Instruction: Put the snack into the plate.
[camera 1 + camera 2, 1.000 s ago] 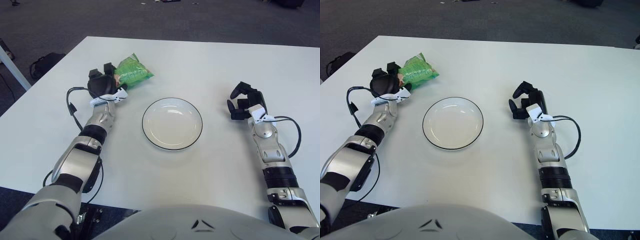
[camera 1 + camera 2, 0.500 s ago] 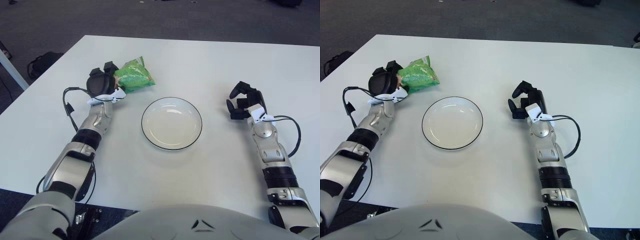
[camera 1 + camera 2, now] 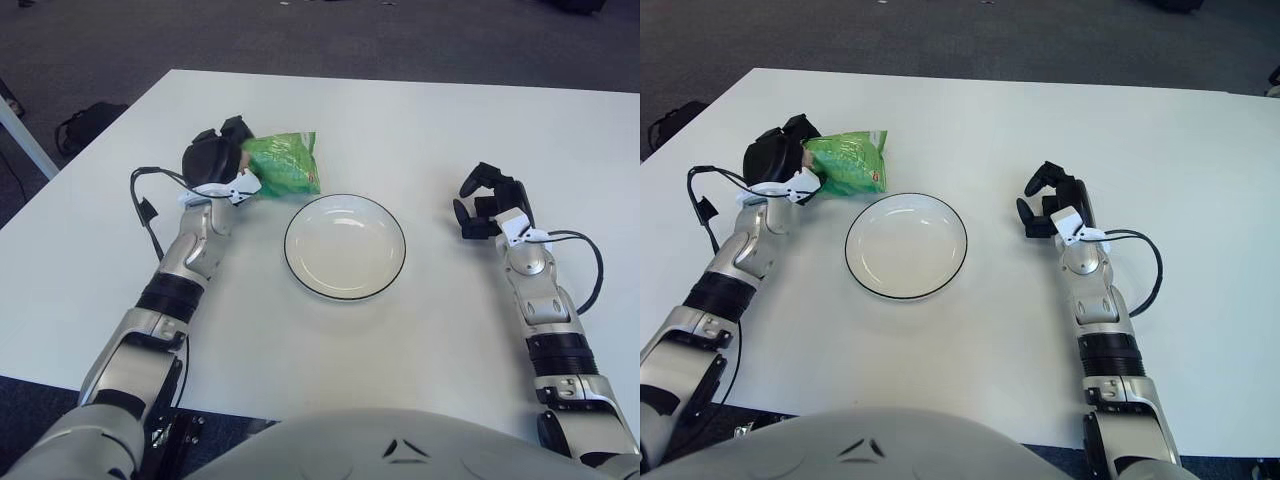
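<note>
The white surface (image 3: 420,130) fills most of the view, with dark carpet floor (image 3: 300,35) beyond its far and left edges. A black bag (image 3: 88,125) lies on the floor off the left edge.

Near the middle of the surface sits the plate (image 3: 345,247), round, white, dark-rimmed and with nothing in it. There is bare surface all round it: a wide stretch toward the robot, another toward the far edge, and a gap on the right between the plate and the right hand.

The left hand (image 3: 212,160) is at the plate's far-left side, its fingers closed on the left end of the snack (image 3: 283,163), a green bag. The bag sticks out from the hand toward the right, and its right end shows just beside the plate's far-left rim, not over the dish. Whether the bag touches the surface cannot be told. A black cable (image 3: 150,200) loops out from the left wrist.

The right hand (image 3: 487,202) shows well to the right of the plate, fingers curled and holding nothing. A black cable (image 3: 590,265) arcs off its forearm.
</note>
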You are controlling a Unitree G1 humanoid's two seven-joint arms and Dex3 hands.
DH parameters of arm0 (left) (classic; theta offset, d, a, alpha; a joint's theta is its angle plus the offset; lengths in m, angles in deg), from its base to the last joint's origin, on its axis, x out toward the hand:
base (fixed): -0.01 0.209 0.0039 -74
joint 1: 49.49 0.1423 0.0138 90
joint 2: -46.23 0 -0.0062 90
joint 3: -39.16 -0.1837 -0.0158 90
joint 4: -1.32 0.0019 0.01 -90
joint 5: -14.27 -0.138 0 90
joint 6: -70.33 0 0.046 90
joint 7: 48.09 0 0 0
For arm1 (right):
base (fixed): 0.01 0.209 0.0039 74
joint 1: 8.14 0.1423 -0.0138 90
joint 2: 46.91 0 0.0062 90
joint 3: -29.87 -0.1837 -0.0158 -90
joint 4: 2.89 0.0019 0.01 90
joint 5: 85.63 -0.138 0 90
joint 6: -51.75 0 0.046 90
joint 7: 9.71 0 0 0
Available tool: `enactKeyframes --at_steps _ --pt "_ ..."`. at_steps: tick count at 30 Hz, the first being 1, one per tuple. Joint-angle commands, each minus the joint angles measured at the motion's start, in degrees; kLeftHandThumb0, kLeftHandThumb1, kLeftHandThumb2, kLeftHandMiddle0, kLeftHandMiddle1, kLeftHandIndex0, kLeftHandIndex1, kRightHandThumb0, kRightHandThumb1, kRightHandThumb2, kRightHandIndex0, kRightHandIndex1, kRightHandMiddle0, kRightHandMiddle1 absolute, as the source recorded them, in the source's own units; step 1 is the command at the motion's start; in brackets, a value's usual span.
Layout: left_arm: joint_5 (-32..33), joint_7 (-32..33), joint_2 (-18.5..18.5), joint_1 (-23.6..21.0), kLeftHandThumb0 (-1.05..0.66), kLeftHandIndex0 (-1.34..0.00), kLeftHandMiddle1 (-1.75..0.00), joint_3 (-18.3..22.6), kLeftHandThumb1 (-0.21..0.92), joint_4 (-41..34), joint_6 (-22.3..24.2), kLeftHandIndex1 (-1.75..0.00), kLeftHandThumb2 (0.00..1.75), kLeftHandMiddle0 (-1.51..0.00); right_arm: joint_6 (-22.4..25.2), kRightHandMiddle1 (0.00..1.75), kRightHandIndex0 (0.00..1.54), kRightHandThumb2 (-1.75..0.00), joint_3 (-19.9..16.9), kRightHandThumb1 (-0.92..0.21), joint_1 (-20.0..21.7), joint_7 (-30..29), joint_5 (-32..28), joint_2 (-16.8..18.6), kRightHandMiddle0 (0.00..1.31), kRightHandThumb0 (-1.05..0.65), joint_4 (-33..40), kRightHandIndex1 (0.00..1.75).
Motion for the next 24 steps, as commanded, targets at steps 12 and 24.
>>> enactKeyframes --at_steps 12,24 --pt "-0.6 4.7 -0.5 3.4 0.00 -0.67 -1.66 1.4 -0.06 -9.6 -11.3 -1.75 1.72 -0.92 2.1 1.75 1.33 -1.42 0.9 -0.23 -3.2 1.2 0.5 0.6 0.69 -0.52 -5.2 1.75" --pt "1.4 2.1 -2.3 5.6 0.00 -0.68 -1.69 2.7 -0.08 -16.2 -16.5 -1.75 1.75 -0.92 1.8 1.75 1.33 -1.42 1.1 -0.23 -3.0 0.9 0.9 0.8 0.69 -0.52 -5.3 1.75"
